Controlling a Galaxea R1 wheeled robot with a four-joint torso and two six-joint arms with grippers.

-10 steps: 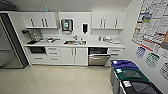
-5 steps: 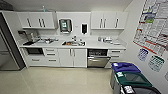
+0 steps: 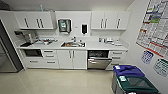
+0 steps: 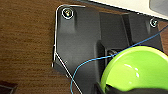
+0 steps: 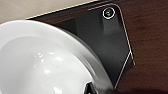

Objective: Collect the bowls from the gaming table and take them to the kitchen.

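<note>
Two bowls ride along, a lime green bowl (image 4: 136, 68) held by the left gripper (image 4: 107, 87) and a white bowl (image 5: 45, 60) by the right gripper (image 5: 92, 87), because the kitchen (image 3: 72, 45) counter is just ahead to put them on.

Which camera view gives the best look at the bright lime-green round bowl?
The left wrist view: the bright lime-green round bowl appears large, its glossy inside facing the camera. The head view looks at the kitchen; the right wrist view has a white bowl.
</note>
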